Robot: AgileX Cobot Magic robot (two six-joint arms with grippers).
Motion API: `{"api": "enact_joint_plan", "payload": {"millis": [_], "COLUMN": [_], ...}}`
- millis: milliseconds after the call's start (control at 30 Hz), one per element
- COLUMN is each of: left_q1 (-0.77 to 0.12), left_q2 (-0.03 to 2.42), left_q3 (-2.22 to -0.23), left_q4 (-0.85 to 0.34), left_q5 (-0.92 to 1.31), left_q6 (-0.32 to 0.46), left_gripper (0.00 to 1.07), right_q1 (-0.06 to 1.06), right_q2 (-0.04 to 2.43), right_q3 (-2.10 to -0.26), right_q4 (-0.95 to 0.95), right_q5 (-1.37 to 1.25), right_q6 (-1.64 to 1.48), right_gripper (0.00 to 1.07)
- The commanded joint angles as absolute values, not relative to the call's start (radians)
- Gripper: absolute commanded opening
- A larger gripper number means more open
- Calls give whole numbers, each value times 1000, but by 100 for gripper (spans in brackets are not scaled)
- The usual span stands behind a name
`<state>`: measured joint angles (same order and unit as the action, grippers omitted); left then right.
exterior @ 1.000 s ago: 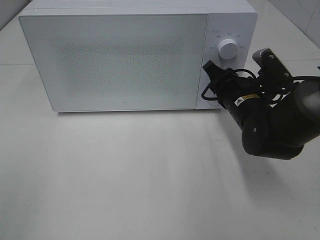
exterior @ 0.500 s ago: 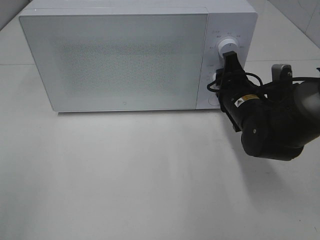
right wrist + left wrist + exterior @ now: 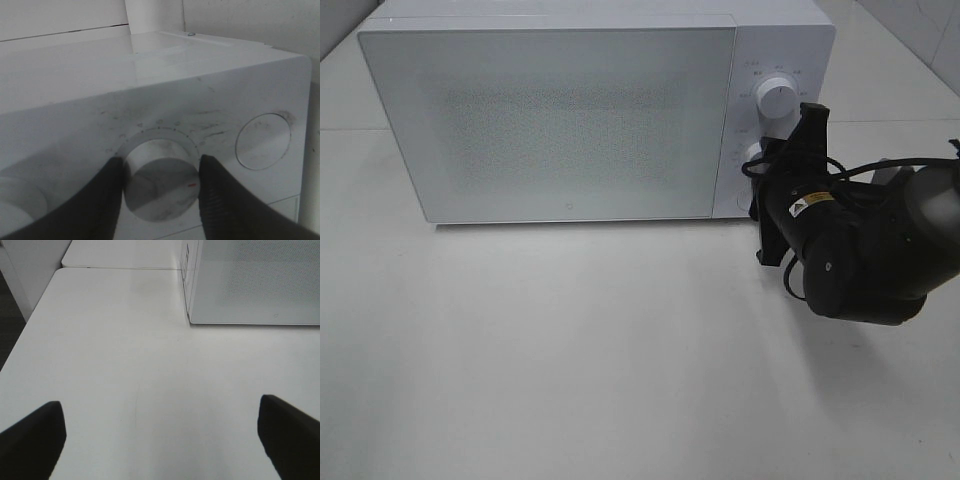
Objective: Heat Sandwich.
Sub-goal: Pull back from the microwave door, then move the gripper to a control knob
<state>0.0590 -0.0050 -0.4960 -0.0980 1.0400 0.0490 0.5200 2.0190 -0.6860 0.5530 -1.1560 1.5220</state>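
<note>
While the right fingers (image 3: 220, 200) clamp the lower dial (image 3: 160, 182), the microwave (image 3: 560, 120) stands shut; the sandwich is not visible, presumably inside. Step in hand: setting the heat. Next move calls for a steady twist without slip. Left fingers (image 3: 32, 435) stand apart above the tabletop (image 3: 140, 370).

Soft, even overhead light is washing the white counter (image 3: 570, 350) nearly flat, with a thin shadow lying under the microwave (image 3: 550, 120) at 6 o'clock. Close up, the right tool (image 3: 161, 172) is reading dark and soft-edged, the dial (image 3: 160, 187) looking smudged and slightly unfocused
</note>
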Motion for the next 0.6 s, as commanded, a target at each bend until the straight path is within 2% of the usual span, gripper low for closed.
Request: {"api": "enact_joint_plan", "payload": {"millis": [33,300,600], "left_q1": [51,51,51], "left_q2": [-31,-31,-31], "left_q3": [-494,-494,-494], "left_q4": [-98,-98,-98], "left_q5": [1036,1036,1036], "left_q6": [42,42,42], "left_gripper": [98,98,98], "right_q1": [525,525,525], "right_q2": [2005,2005,2005], "right_q3": [-698,-698,-698], "right_q4": [499,476,451], "right_q5": [-1222,-1222,-1222], "right_q6": [1524,1519,1517], "right_gripper": [8,11,24]}}
